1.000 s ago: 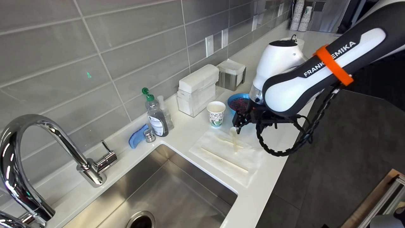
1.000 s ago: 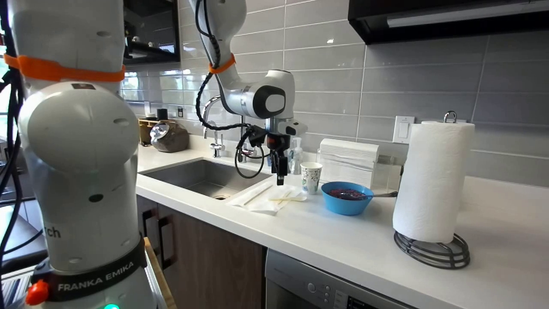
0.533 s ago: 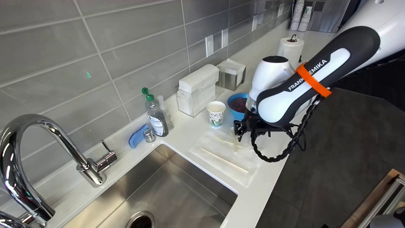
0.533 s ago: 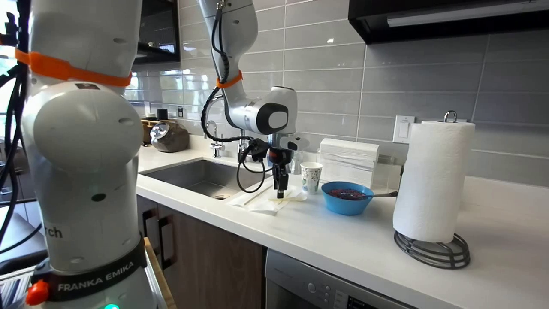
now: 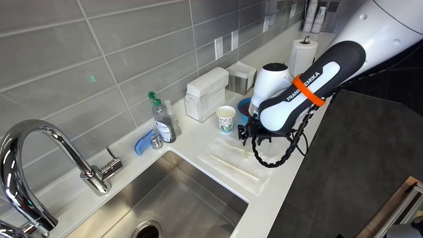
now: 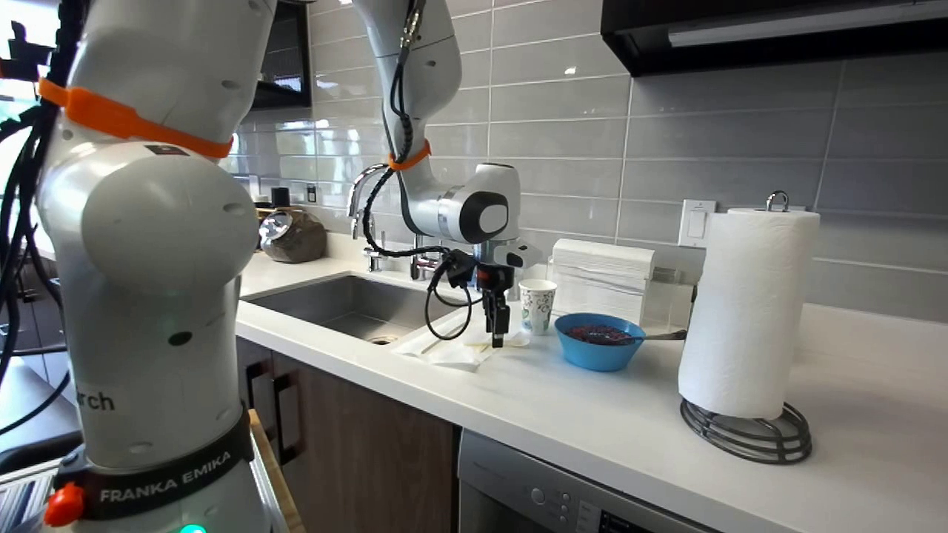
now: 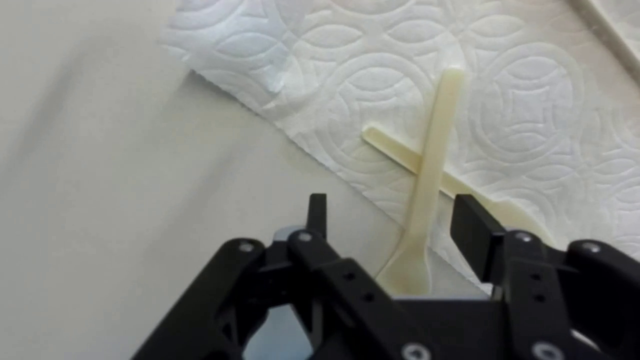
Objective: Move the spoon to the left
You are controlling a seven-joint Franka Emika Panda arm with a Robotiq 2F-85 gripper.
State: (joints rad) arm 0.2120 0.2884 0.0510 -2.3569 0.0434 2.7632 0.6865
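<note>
The spoon [image 7: 432, 165] is cream-coloured and lies flat, its handle on a white paper towel [image 7: 540, 115] and its wide end off the towel's edge. It crosses on top of another cream utensil [image 7: 392, 145]. In an exterior view its handle [image 5: 246, 154] shows below my fingers; its wide end shows in an exterior view [image 6: 518, 340]. My gripper [image 7: 391, 212] is open and empty, fingers pointing down. In the wrist view the spoon runs between the fingers, apart from both. My gripper also shows low over the towel in both exterior views [image 5: 257, 142] [image 6: 498, 343].
A third cream stick [image 5: 234, 167] lies on the towel near the sink [image 5: 185, 195]. A patterned paper cup [image 5: 226, 120] and a blue bowl [image 6: 592, 359] with a dark-handled utensil [image 6: 659, 336] stand close by. A napkin holder [image 5: 206, 99] stands behind; a paper towel roll [image 6: 748, 318] stands farther along.
My open gripper has come down toward the towel and shifted sideways, leftward in an exterior view and rightward in an exterior view. The spoon shows no visible movement.
</note>
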